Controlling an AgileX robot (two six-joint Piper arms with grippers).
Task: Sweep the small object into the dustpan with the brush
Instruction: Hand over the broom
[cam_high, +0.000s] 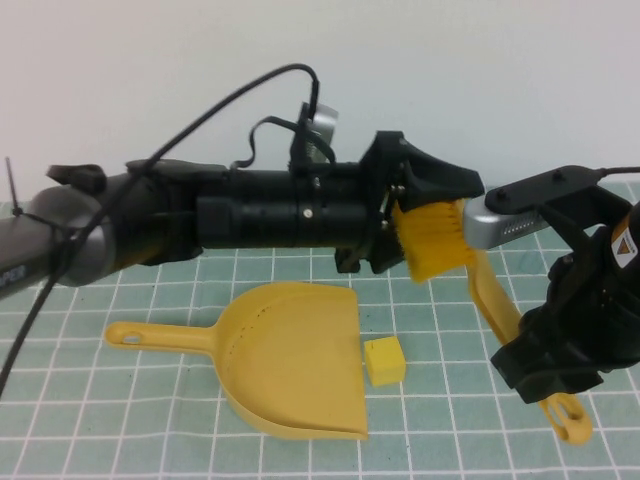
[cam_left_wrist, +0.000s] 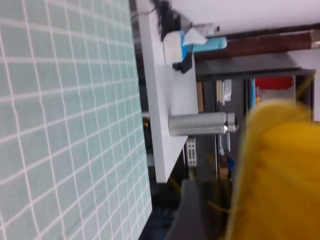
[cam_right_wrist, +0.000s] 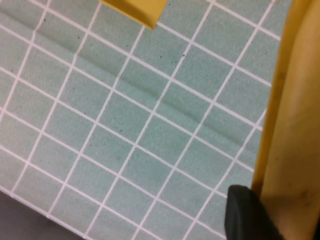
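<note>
Gripping the brush (cam_high: 470, 270) by its handle, the right gripper (cam_high: 545, 375) holds the bristles between the left gripper's (cam_high: 425, 215) wide-open fingers.

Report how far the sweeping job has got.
Done: the right gripper holds the brush by its handle, bristles raised. In hand: the left gripper, fingers open, is at the bristles above the mat. Left: the small yellow cube sits beside the dustpan mouth, unswept.
</note>
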